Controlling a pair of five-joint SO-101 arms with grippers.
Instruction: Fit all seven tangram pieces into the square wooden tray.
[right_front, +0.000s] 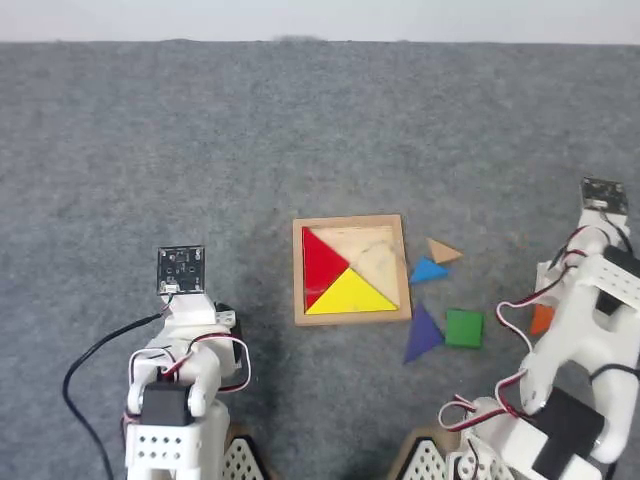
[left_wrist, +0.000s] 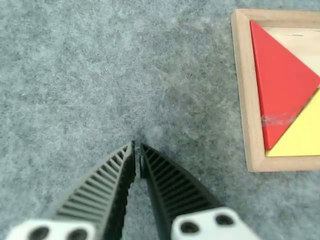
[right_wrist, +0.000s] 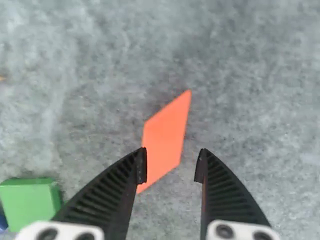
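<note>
The square wooden tray (right_front: 350, 318) lies mid-table with a red triangle (right_front: 322, 262) and a yellow triangle (right_front: 350, 293) in it. To its right on the carpet lie a tan triangle (right_front: 443, 250), a light blue triangle (right_front: 428, 270), a dark blue triangle (right_front: 422, 332) and a green square (right_front: 464, 328). An orange parallelogram (right_wrist: 165, 135) lies flat with its near end between the fingers of my open right gripper (right_wrist: 171, 157), closer to one finger. My left gripper (left_wrist: 136, 146) is shut with nothing in it, low over bare carpet beside the tray's (left_wrist: 244, 90) left edge.
Grey carpet covers the table. The right arm (right_front: 590, 300) partly hides the orange parallelogram (right_front: 542, 319) in the high view. The green square (right_wrist: 27, 200) sits a short way from the right gripper. The left arm (right_front: 180, 370) stands at the front left.
</note>
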